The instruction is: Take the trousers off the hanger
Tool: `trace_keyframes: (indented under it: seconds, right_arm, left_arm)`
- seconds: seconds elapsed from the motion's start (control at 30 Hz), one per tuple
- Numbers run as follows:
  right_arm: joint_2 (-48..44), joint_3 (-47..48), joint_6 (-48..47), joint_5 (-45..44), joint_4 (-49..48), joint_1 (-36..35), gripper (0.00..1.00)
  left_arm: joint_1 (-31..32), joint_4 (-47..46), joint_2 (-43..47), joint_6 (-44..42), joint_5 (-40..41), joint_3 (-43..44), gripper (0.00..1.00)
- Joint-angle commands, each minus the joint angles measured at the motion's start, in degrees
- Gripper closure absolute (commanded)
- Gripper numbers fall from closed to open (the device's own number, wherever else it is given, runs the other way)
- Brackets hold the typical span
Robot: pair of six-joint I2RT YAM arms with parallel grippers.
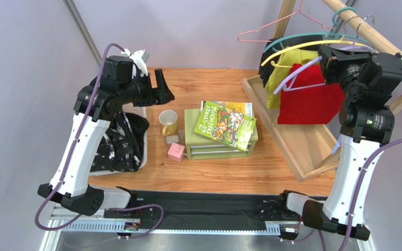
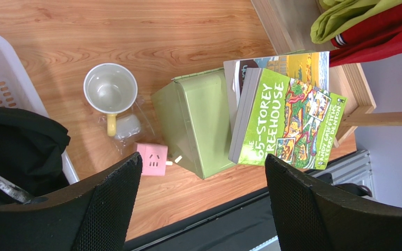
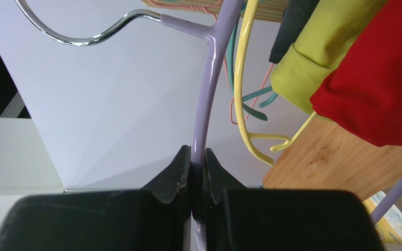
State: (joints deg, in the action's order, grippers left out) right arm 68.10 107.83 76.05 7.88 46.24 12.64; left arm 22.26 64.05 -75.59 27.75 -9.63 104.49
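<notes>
We saw the right gripper (image 3: 198, 162) clamped on the thin lilac plastic hanger (image 3: 208, 94) in front of the red cloth trousers (image 1: 309, 99), beside yellow-green ones (image 1: 281, 70). The left gripper (image 2: 203, 204) hung spread apart above the wooden table (image 2: 135, 31).

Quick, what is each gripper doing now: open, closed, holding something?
Left gripper: open, holding nothing, above the table.
Right gripper: closed on the purple hanger in front of the red trousers.

Robotics test cell: plain lilac partition walls (image 1: 198, 31) enclose a wooden table (image 1: 213, 178), with two arm bases bolted to a rail (image 1: 198, 209) at its near edge.
</notes>
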Motion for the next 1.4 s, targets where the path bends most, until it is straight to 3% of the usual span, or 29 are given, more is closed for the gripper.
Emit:
trace_keyframes:
  seconds: [0.0,0.33,0.6,0.73,0.9,0.97,1.2,1.37]
  right_arm:
    - [-2.6,-3.2,4.7,-0.3,-7.7,0.8,1.00]
    - [-5.4,-8.4,8.6,-13.0,-9.3,0.8,1.00]
    - [-8.2,-12.3,12.7,-14.2,-7.7,0.8,1.00]
    - [-9.3,-12.3,11.7,-9.7,-3.6,0.8,0.96]
    - [-11.5,-14.2,7.6,-5.6,-3.0,0.8,0.79]
    - [-11.8,-14.1,6.6,-3.3,-2.3,0.8,0.67]
    - [-11.8,-11.5,1.5,5.0,1.4,0.9,0.48]
    - [-12.5,-7.0,-2.7,6.6,8.7,0.8,0.27]
  left_arm:
    - [0.4,-1.6,-1.1,-1.0,-1.5,3.0,0.09]
    - [0.8,-1.7,-3.5,-0.9,-2.0,3.7,0.09]
    - [0.9,-1.4,-3.9,-0.9,-1.5,4.1,0.09]
    - [0.9,-1.5,-4.6,-0.6,-2.1,3.9,0.09]
    - [1.6,-1.8,-5.5,-0.2,-2.9,3.9,0.09]
    - [1.7,-2.0,-5.9,0.2,-3.6,3.8,0.09]
    - [2.8,-2.4,-6.3,0.4,-4.1,3.2,0.09]
    - [2.9,-2.9,-5.9,0.6,-4.5,2.4,0.09]
